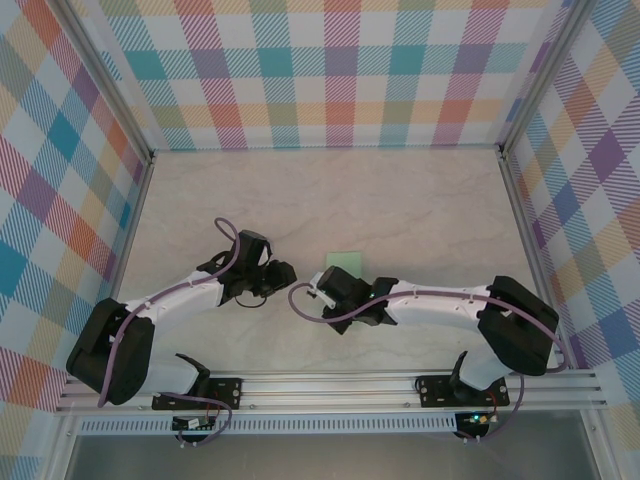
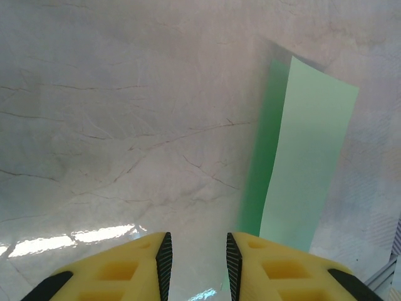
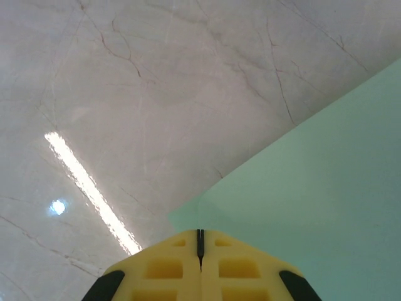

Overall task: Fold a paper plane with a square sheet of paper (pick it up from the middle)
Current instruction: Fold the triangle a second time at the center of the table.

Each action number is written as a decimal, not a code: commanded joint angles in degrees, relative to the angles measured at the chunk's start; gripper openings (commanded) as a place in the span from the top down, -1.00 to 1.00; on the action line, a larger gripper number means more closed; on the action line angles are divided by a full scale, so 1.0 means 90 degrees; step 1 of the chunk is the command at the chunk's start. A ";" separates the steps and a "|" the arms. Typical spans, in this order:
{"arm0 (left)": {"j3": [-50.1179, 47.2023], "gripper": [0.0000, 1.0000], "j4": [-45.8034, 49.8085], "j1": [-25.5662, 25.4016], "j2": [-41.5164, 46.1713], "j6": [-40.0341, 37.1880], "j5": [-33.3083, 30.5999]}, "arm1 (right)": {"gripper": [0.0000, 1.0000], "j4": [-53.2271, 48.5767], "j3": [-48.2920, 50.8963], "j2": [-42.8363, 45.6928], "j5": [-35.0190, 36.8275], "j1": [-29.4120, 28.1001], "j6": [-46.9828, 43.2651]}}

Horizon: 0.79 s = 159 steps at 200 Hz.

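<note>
The pale green plane [image 1: 345, 259] lies near the middle of the desk [image 1: 420, 200]. The right tool [image 1: 322, 285], at 7 o'clock of it, is pressed together, pinching its near edge; in the right wrist view the sheet [image 3: 313, 188] runs from the tips [image 3: 200, 241] toward 2 o'clock. The left tool [image 1: 287, 271], at 9 o'clock, is spread with nothing between its pads [image 2: 164, 260].

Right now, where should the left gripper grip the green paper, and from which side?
The mint-green paper stands lifted off the table, its long edge toward the left gripper, whose jaws are apart. So probably pinch that edge, from the left; the right gripper holds a corner.
</note>
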State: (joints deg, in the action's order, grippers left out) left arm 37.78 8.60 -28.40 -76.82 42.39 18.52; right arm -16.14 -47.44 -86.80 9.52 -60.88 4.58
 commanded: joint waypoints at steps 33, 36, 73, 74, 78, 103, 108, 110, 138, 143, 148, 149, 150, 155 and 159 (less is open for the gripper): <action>0.0428 0.36 0.0044 -0.0255 -0.0325 -0.0129 0.0218 | 0.93 0.0844 0.0781 0.0630 -0.0988 0.0608 0.1198; 0.0449 0.36 0.0034 -0.0275 -0.0346 -0.0117 0.0217 | 0.93 0.0913 0.0833 0.0664 -0.1040 0.0657 0.1234; 0.0957 0.36 0.0117 -0.0570 -0.0766 -0.0203 0.0295 | 0.90 0.1212 0.1255 0.0938 -0.1433 0.1077 0.1500; 0.0977 0.36 0.0118 -0.0582 -0.0779 -0.0205 0.0295 | 0.90 0.1219 0.1266 0.0941 -0.1446 0.1084 0.1511; 0.1041 0.36 0.0133 -0.0620 -0.0859 -0.0222 0.0306 | 0.90 0.1258 0.1304 0.0951 -0.1489 0.1136 0.1560; 0.1548 0.36 0.0307 -0.0826 -0.1263 -0.0341 0.0327 | 0.90 0.1491 0.1534 0.1009 -0.1592 0.1344 0.1836; 0.1633 0.36 0.0323 -0.0851 -0.1358 -0.0335 0.0324 | 0.90 0.1558 0.1559 0.1016 -0.1585 0.1372 0.1902; 0.1662 0.36 0.0336 -0.0861 -0.1394 -0.0343 0.0325 | 0.90 0.1586 0.1572 0.1025 -0.1585 0.1381 0.1925; 0.2028 0.37 0.0391 -0.0964 -0.1809 -0.0318 0.0335 | 0.89 0.1693 0.1601 0.1282 -0.1333 0.1388 0.2151; 0.2073 0.37 0.0392 -0.0982 -0.1858 -0.0302 0.0347 | 0.90 0.1765 0.1645 0.1347 -0.1289 0.1383 0.2178; 0.2105 0.37 0.0378 -0.0998 -0.1923 -0.0291 0.0344 | 0.90 0.1866 0.1691 0.1415 -0.1264 0.1384 0.2176; 0.2108 0.37 0.0375 -0.1001 -0.1928 -0.0294 0.0344 | 0.90 0.1893 0.1704 0.1428 -0.1268 0.1384 0.2171; 0.2124 0.37 0.0369 -0.1003 -0.1936 -0.0295 0.0344 | 0.90 0.1922 0.1715 0.1440 -0.1275 0.1384 0.2169; 0.2157 0.37 0.0346 -0.1019 -0.1986 -0.0265 0.0344 | 0.90 0.2043 0.1778 0.1499 -0.1331 0.1384 0.2142; 0.2186 0.37 0.0327 -0.1032 -0.2025 -0.0253 0.0352 | 0.90 0.2140 0.1813 0.1520 -0.1362 0.1383 0.2106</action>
State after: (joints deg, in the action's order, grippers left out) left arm 55.27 10.39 -36.80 -93.08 40.66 20.56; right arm -2.79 -32.93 -76.09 -2.42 -48.58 22.06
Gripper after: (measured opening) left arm 0.317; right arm 0.052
